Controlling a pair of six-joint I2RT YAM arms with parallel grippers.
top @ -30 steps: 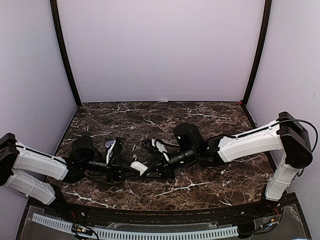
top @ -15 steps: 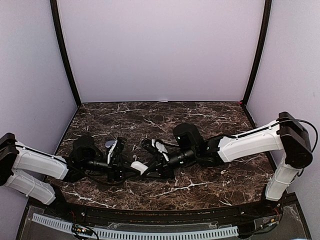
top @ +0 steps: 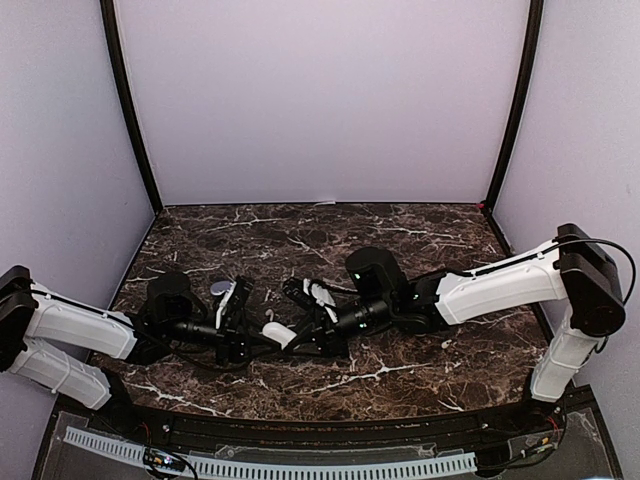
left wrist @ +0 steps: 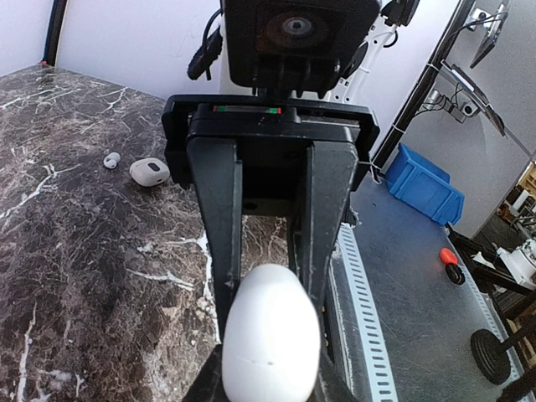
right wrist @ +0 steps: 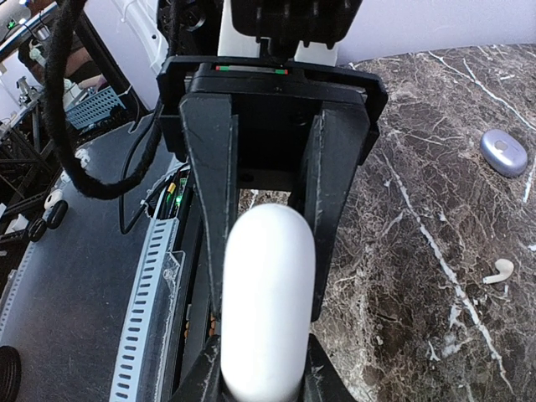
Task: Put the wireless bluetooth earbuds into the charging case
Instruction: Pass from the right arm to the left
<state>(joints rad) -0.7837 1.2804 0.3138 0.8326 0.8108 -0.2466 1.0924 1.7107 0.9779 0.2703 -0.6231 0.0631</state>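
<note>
Reaches low from 9 o'clock with left gripper, 3 o'clock with right gripper; clamps both on charging case.

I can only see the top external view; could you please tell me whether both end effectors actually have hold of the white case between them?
Observer: In the left wrist view, the left end effector has a finger pressed against each side of the white case.
Operator: Thank you. And the right one?
Observer: The right wrist view shows the right end effector flanking the same case from the opposite end, so both appear closed on it.
Operator: Are any loose earbuds close by?
Observer: One white earbud lies on the marble table, a little apart from a lavender case.
</note>
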